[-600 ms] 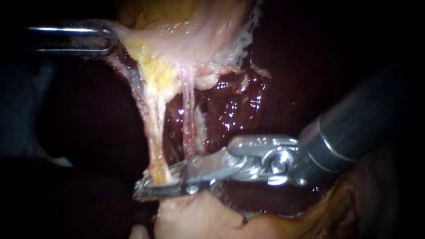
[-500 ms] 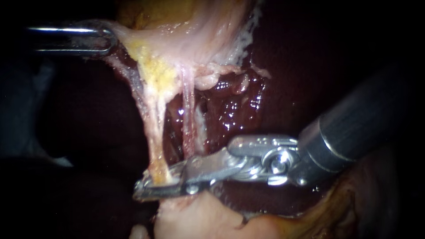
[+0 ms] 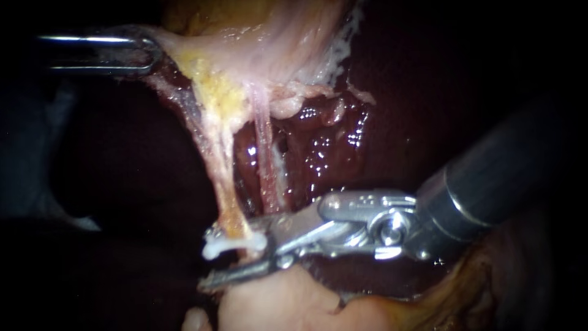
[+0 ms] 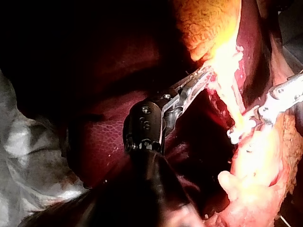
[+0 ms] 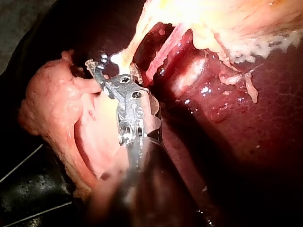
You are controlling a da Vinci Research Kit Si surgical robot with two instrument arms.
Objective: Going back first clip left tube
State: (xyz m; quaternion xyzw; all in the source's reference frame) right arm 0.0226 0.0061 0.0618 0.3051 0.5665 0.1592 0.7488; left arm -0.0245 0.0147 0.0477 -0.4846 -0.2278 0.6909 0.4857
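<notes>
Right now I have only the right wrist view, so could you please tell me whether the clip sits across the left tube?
Observer: Yes. In the endoscope view a white clip lies across the left tube, near its lower end.
Operator: Thank you. Are my right instrument's jaws open?
Observer: They are. The right instrument shows a clear gap between its jaws, and the clip lies in that gap, just under the upper jaw.
Operator: And where is my left instrument?
Observer: The left instrument is shut on the gallbladder, holding it taut above the clip.
</notes>
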